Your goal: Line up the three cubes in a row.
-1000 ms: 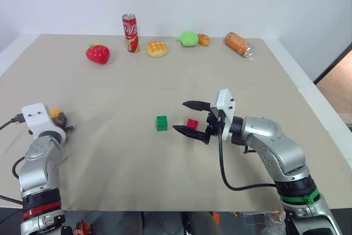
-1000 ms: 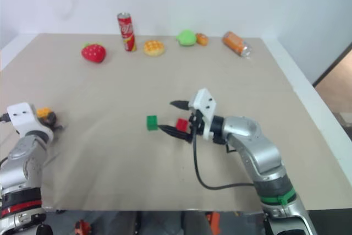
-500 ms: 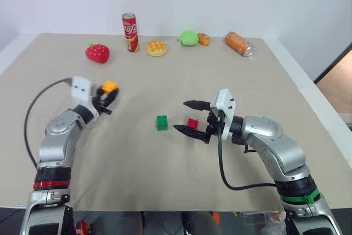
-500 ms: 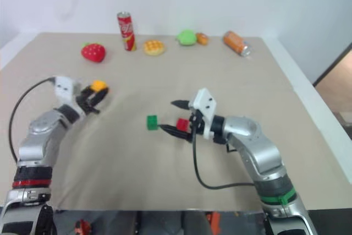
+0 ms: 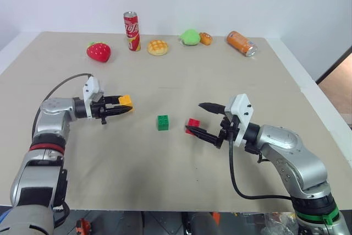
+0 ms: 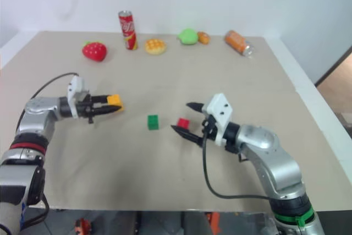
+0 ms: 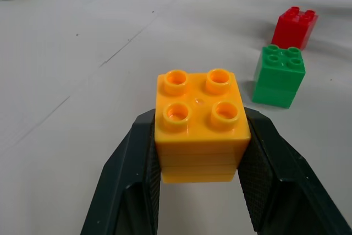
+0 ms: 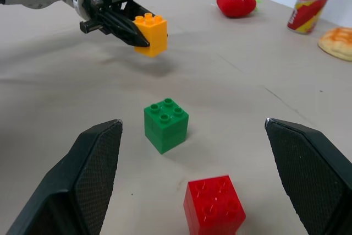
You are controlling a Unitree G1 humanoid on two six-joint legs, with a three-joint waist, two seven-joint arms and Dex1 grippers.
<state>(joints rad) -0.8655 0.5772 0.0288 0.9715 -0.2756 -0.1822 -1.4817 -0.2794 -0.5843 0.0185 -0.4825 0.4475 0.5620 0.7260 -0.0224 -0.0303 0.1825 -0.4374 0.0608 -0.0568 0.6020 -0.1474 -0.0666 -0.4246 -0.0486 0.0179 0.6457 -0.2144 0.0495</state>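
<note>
While airborne, orange-yellow cube (image 5: 126,100) in left claw (image 5: 122,107).

Head pair looks down over the table (image 5: 165,158) — wrist cameras sit low, facing inward.

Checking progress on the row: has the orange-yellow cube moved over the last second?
Yes. The left gripper, shut on the orange-yellow cube, has carried it from the table's left edge rightward, toward the green cube.

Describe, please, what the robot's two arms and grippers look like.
Both arms are silver-grey metal with black joints. Each gripper, left and right, has two tapered black fingers, a white wrist block and a black cable. The left arm wears a red band, the right a green one.
</note>
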